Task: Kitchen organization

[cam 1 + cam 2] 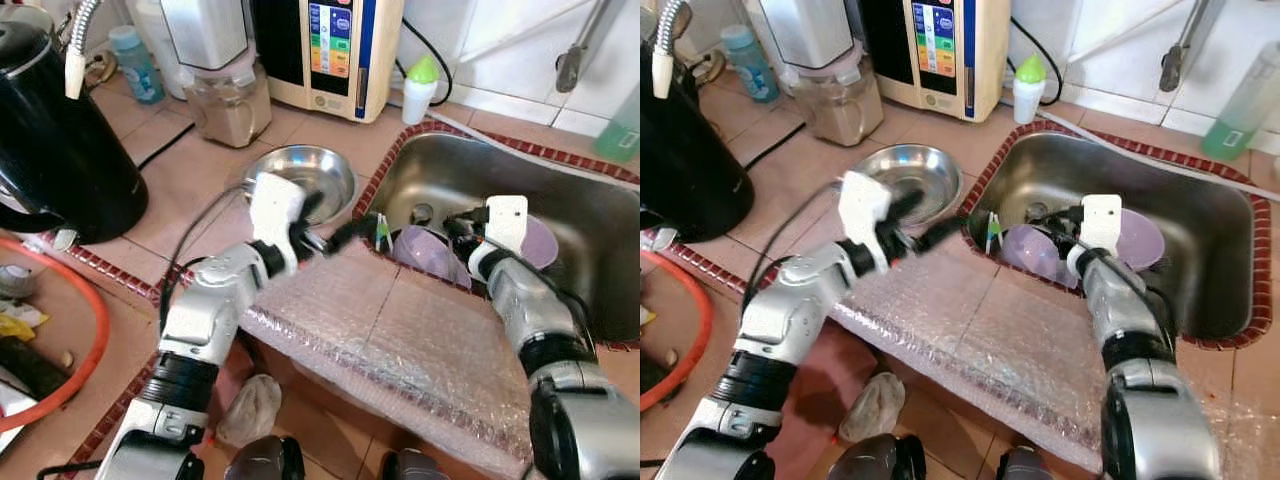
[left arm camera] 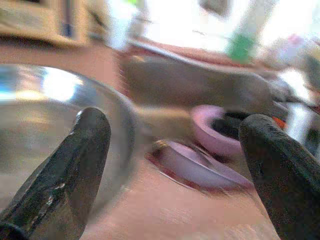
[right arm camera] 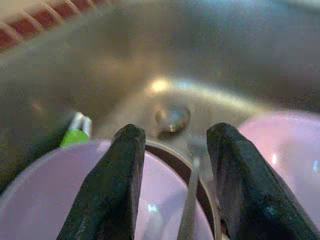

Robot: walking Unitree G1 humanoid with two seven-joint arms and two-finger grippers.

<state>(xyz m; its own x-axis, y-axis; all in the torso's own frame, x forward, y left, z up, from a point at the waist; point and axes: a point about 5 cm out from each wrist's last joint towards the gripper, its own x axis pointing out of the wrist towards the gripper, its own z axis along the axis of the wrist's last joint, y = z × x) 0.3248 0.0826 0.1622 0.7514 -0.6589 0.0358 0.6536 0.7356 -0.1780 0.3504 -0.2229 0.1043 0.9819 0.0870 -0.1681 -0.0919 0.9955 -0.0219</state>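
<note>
Worktop (image 1: 190, 170) tiled pinkish-tan, dark red mosaic border round steel-grey sink (image 1: 600, 200). Bowls (image 1: 1140, 238) in sink pale lilac. Metal dish (image 1: 325, 172) silver. Kettle (image 1: 60, 150) glossy black. Bubble wrap (image 1: 400, 340) clear, dotted. Squeeze bottle (image 1: 420, 90) white, green cap. Hoop (image 1: 95, 330) orange.

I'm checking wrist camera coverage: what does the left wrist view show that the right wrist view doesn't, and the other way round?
Left wrist view: the steel bowl on the counter beside the sink, and a blurred green bottle behind. Right wrist view: the sink drain, a utensil handle between the open jaws, and a green-tipped item. Both: purple bowls in the sink, framed by that gripper's own black fingers, spread apart.
</note>
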